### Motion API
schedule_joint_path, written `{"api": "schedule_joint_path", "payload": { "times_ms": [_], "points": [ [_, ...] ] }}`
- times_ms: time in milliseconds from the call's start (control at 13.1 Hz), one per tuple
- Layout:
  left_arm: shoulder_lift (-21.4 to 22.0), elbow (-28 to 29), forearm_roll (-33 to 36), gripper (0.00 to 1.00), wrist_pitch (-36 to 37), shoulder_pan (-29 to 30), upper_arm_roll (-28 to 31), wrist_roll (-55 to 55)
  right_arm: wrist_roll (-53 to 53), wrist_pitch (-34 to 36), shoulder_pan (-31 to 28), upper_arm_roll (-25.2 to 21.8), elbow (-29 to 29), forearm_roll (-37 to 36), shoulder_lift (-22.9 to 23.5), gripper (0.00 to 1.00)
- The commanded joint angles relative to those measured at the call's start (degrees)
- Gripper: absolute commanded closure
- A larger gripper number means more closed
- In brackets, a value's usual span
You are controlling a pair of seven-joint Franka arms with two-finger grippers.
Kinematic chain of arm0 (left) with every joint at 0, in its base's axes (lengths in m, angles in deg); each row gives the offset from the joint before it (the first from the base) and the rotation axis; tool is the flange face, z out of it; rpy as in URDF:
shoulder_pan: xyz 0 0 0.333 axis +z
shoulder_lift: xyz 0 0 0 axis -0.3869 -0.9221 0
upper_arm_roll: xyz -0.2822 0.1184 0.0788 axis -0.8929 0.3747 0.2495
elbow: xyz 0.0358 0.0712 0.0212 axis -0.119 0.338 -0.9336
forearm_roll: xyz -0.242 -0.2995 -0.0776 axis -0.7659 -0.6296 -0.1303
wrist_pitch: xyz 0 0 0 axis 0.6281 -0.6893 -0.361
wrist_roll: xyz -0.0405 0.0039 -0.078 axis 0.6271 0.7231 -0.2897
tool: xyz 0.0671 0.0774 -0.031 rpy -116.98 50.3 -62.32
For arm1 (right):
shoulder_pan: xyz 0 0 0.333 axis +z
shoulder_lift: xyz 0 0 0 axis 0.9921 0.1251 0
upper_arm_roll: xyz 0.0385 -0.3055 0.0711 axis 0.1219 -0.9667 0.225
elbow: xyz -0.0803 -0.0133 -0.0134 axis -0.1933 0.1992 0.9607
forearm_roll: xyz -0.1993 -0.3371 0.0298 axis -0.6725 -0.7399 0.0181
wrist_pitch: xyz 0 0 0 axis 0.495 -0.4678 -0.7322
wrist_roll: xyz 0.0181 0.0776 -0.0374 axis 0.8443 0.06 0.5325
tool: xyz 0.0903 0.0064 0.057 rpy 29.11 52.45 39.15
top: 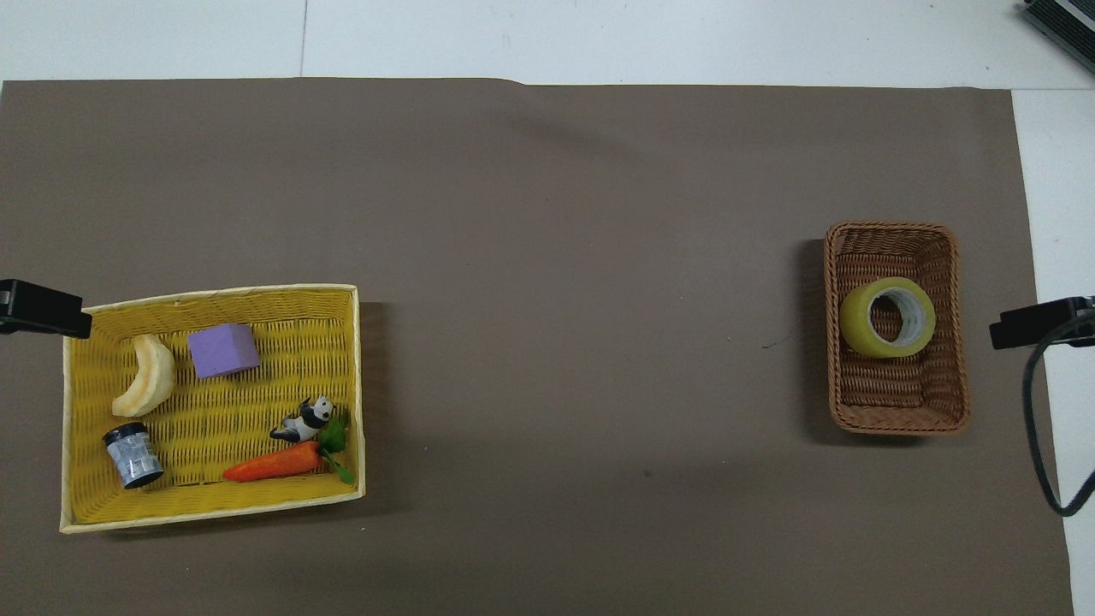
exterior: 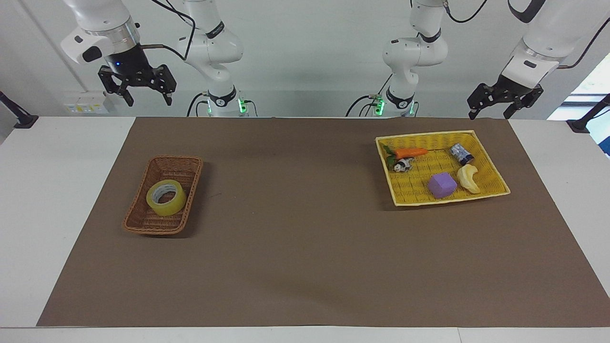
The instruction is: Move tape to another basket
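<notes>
The tape [exterior: 166, 197], a yellow roll with a pale core, lies in the brown wicker basket [exterior: 180, 164] toward the right arm's end of the table; both also show in the overhead view, the tape [top: 859, 332] inside the basket [top: 890, 419]. My right gripper [exterior: 149, 102] hangs open and empty high up, apart from the tape; the overhead view shows its tip [top: 1039, 323] over the mat's edge beside the basket. My left gripper [exterior: 488, 116] waits open and empty, raised by the yellow tray's outer corner, and its tip shows in the overhead view [top: 43, 310].
A shallow yellow woven tray [exterior: 495, 193] [top: 210, 295] stands toward the left arm's end. It holds a purple block [exterior: 442, 185], a pale banana toy [exterior: 468, 178], a carrot [exterior: 410, 153], a panda figure [exterior: 403, 165] and a small dark jar [exterior: 461, 154]. A brown mat [exterior: 295, 238] covers the table.
</notes>
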Motion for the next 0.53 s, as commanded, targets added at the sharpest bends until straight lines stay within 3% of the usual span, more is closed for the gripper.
{"api": "schedule_joint_path", "payload": {
  "times_ms": [0,458],
  "points": [
    [-0.7,-1.6,0.6,0.0,1.3,0.7,-0.5,-0.2,-1.3,-0.4,-0.5,0.0,-1.8,-0.2,-1.5,0.0],
    [-0.7,-1.6,0.6,0.0,1.3,0.7,-0.5,-0.2,-1.3,-1.3,-0.6,0.0,-1.8,-0.4,-1.5,0.0]
  ]
}}
